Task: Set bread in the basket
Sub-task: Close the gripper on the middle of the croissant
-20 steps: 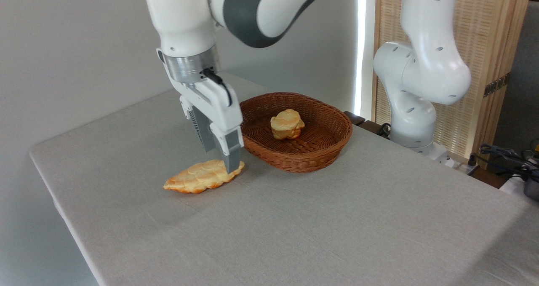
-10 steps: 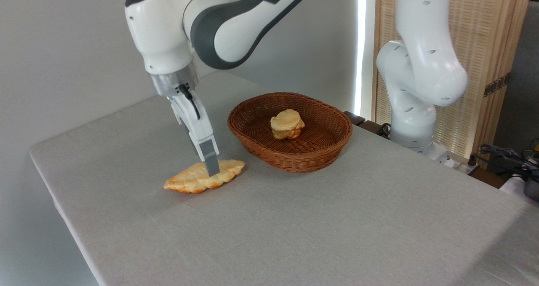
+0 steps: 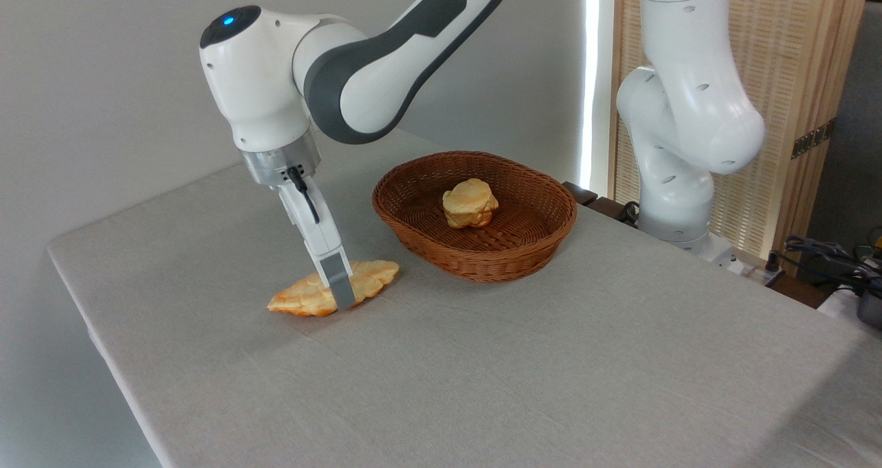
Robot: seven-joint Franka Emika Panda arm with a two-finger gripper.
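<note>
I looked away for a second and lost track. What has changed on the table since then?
The pincer slid left along the bread, from its right tip to its middle, and sank lower, leaning over it. Whether it grips yet is unclear. The bread, the basket and the bun stayed put.

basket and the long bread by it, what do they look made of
The basket looks like woven wicker, brown with a slight sheen: the walls show rows of interlaced strands. The bread has a golden, scored crust with orange-brown edges and a faint gloss; whether it is real baked dough or a plastic replica cannot be told from this view.
</note>
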